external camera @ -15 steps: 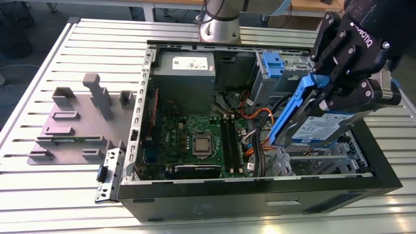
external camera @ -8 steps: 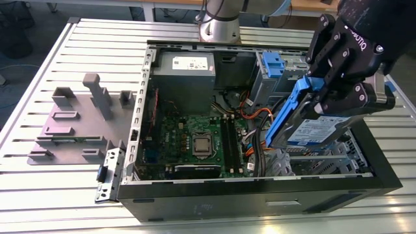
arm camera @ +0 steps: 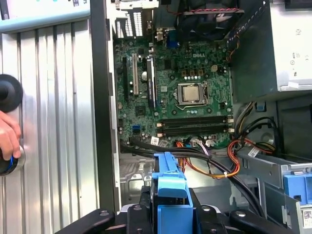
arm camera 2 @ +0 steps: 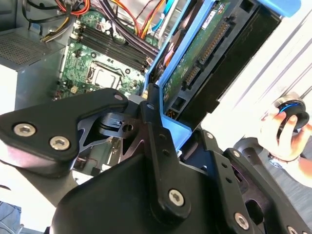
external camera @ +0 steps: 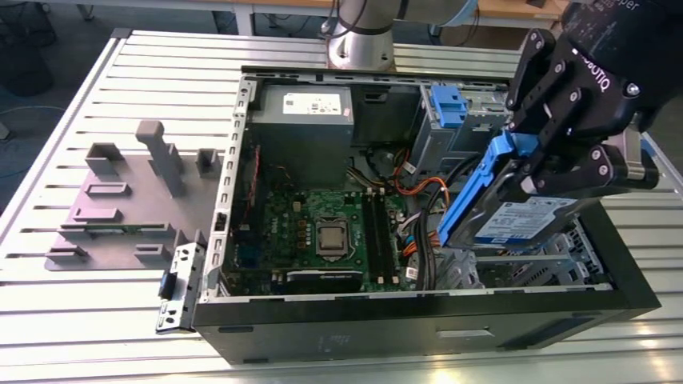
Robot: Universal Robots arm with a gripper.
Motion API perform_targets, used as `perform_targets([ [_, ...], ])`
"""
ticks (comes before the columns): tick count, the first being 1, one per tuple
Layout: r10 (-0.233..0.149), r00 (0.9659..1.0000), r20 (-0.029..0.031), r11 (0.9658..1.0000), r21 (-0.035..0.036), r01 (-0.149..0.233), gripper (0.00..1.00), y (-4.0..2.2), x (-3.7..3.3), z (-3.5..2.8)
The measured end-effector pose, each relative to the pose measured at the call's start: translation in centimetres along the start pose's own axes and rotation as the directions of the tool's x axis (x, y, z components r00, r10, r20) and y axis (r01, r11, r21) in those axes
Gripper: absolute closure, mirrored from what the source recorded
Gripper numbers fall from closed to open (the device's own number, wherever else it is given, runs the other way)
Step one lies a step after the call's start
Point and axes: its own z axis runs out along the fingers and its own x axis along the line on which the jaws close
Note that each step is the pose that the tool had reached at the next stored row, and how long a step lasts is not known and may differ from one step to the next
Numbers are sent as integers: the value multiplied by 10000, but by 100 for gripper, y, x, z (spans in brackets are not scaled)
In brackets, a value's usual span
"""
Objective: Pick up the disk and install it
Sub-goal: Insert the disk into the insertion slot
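One black two-fingered gripper [external camera: 549, 164] pinches the disk [external camera: 520, 220], a flat rectangular metal hard drive with a blue-and-white label and bright blue plastic rails, its fingers pressed onto the drive's two broad faces. The drive hangs steeply tilted just under the gripper, clear of everything, above the bare metal bay at the near corner of the open black computer case [external camera: 427, 324]. That pose looks chosen so that the drive can go into the bay on edge, and holding it by the faces seems to leave the rails free to engage. In the second wrist view the fingers [arm camera 2: 157, 127] close on the disk [arm camera 2: 207, 58] with its connector edge facing the camera. In the first wrist view the blue rail [arm camera: 168, 187] stands straight out from the gripper [arm camera: 168, 217]. Below the gripper, toward the exterior view's left, lie the green motherboard [external camera: 331, 232] and orange cables [external camera: 423, 189]. Beyond them sits a grey power-supply box [external camera: 304, 120], and a spare blue caddy clip [external camera: 449, 104] is behind the gripper. The case rests on a ribbed aluminium table [external camera: 96, 320] that also carries a grey fixture plate [external camera: 112, 212], well apart from the gripper. A person's hand [arm camera 2: 285, 131] rests on a round black knob beside the table — probably a stop or control, though I cannot tell.
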Motion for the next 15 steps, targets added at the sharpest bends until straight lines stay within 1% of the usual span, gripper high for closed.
perform_targets([
  [15,-475,9989,-23,9989,-18,475,63,-132,-9,4],
])
